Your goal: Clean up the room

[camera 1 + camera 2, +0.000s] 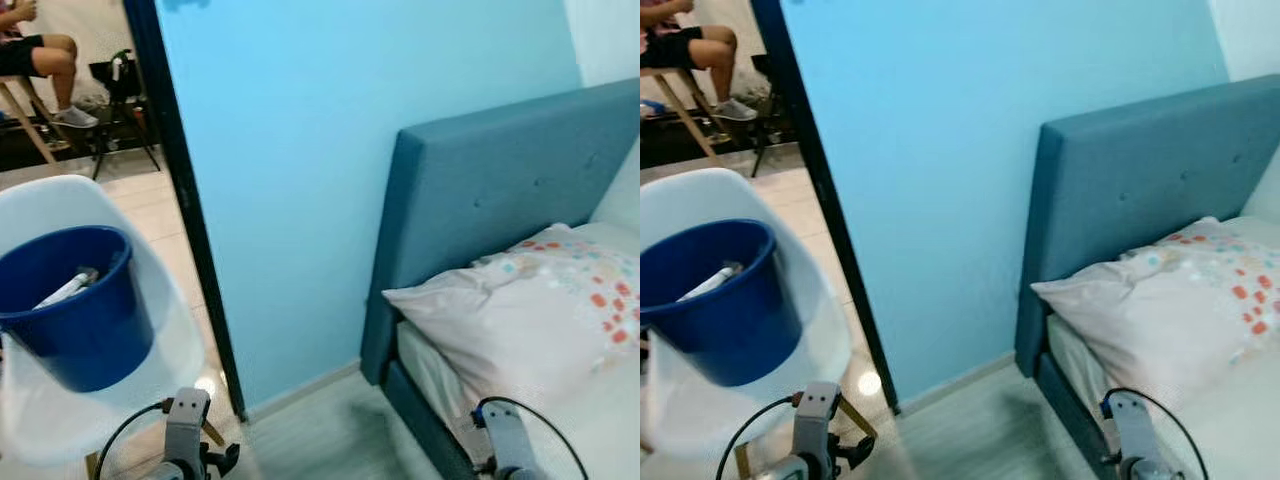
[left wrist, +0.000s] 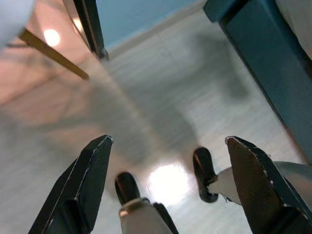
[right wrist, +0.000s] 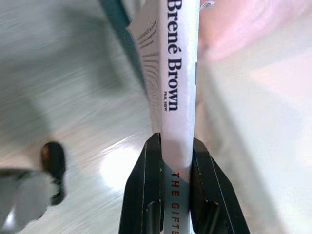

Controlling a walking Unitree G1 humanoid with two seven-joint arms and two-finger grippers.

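My right gripper (image 3: 176, 161) is shut on a white book (image 3: 175, 73), spine up, with "Brené Brown" printed on it, held low beside the bed's edge. The right arm (image 1: 510, 440) shows at the bottom by the mattress. My left gripper (image 2: 168, 146) is open and empty, hanging over the pale floor; its arm (image 1: 185, 430) shows bottom left. A blue bucket (image 1: 75, 305) with a white object inside sits on a white chair (image 1: 170, 300) at the left.
A bed with a blue headboard (image 1: 490, 190) and a spotted pillow (image 1: 530, 300) stands at the right against the light blue wall (image 1: 330, 130). A dark door frame (image 1: 190, 220) opens left to a tiled room where a person (image 1: 40, 55) sits.
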